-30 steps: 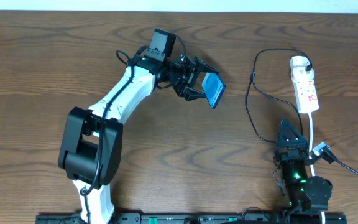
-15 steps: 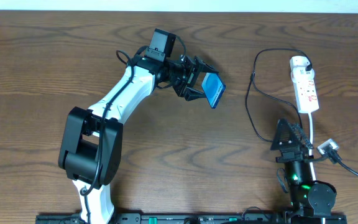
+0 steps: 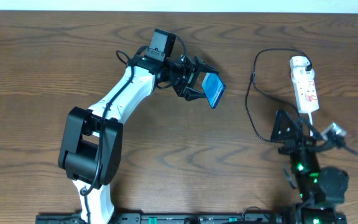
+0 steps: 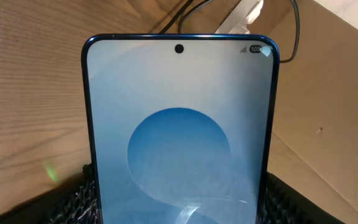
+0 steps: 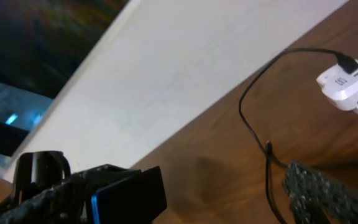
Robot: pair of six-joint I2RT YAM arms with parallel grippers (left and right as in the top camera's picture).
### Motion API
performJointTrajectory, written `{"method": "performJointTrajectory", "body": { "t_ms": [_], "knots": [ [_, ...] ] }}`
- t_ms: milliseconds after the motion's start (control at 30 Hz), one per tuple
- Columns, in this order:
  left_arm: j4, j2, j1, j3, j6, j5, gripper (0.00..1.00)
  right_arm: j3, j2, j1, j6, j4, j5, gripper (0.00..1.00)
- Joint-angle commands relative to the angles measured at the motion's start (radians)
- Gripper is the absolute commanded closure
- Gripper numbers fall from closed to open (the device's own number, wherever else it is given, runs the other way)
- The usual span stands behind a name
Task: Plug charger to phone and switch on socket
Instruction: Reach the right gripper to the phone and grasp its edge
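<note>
My left gripper (image 3: 199, 82) is shut on the phone (image 3: 214, 90) and holds it above the table, tilted, with its light-blue screen showing. In the left wrist view the phone (image 4: 179, 118) fills the frame between the jaws (image 4: 180, 208). The white socket strip (image 3: 306, 87) lies at the far right with the white adapter (image 3: 304, 62) plugged in at its far end. The thin black charger cable (image 3: 249, 102) loops left and down to my right gripper (image 3: 286, 127). The right wrist view shows one finger (image 5: 331, 193) with the cable (image 5: 267, 165) beside it on the table. The gripper looks open and holds nothing.
The strip's white cord (image 3: 314, 127) runs toward the near edge past my right arm. The right wrist view shows the strip's end (image 5: 348, 87), a white wall (image 5: 185, 81) beyond the table, and my left gripper with the phone's blue edge (image 5: 95, 202).
My right gripper has moved up and turned. The left arm and the phone have not moved.
</note>
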Motion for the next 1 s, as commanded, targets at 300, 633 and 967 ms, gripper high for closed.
{"method": "performJointTrajectory", "body": {
  "t_ms": [300, 633, 967],
  "knots": [
    [0.006, -0.028, 0.004, 0.003, 0.01, 0.043, 0.31, 0.561, 0.484, 0.087, -0.067, -0.423, -0.056, 0.01],
    [0.006, -0.028, 0.004, 0.002, 0.01, 0.043, 0.31, 0.837, 0.67, 0.27, -0.103, -0.655, -0.06, 0.01],
    [0.006, -0.028, 0.004, 0.002, 0.015, 0.043, 0.31, 0.835, 0.721, 0.272, -0.089, -0.691, -0.033, 0.01]
  ]
}}
